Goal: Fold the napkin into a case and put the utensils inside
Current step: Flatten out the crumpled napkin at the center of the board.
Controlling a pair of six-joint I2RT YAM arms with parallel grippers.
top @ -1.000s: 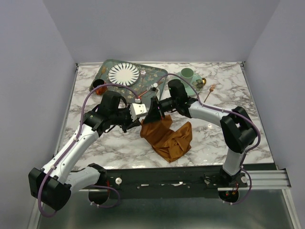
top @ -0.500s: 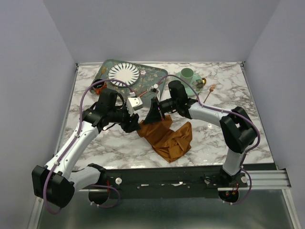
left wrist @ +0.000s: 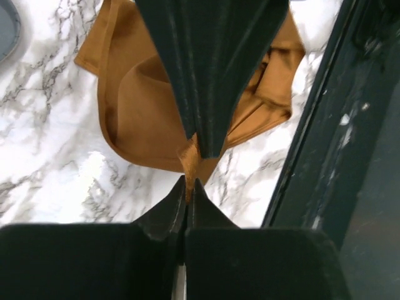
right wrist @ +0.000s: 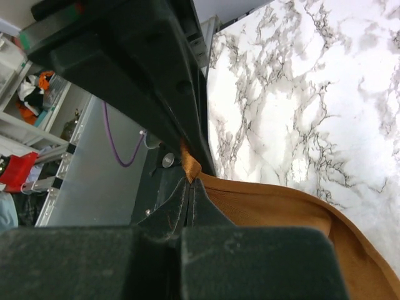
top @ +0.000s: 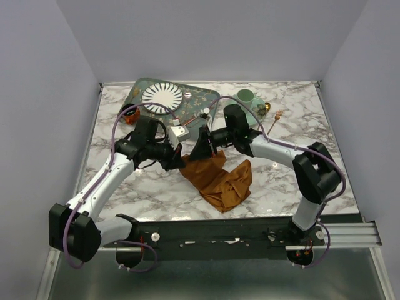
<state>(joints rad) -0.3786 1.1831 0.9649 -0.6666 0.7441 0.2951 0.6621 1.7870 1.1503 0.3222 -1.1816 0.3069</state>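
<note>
The rust-orange napkin (top: 220,178) lies crumpled on the marble table, its far edge lifted. My left gripper (top: 177,161) is shut on the napkin's left corner; the left wrist view shows the cloth (left wrist: 140,112) pinched at the fingertips (left wrist: 172,206). My right gripper (top: 204,147) is shut on the same corner, with cloth (right wrist: 281,212) hanging from it in the right wrist view. The two grippers are close together. A copper-gold fork (top: 275,120) lies at the far right. The other utensils are not clearly visible. No folded case shows.
A patterned green tray (top: 197,100) with a striped white plate (top: 162,96) stands at the back. A mint cup (top: 245,97) on a saucer stands at the back right. A small orange object (top: 130,115) sits left of the tray. The black table rail (top: 250,228) runs along the front.
My left gripper has stayed almost in place, still holding the napkin's left corner. The right gripper has stayed put, holding the same corner.
</note>
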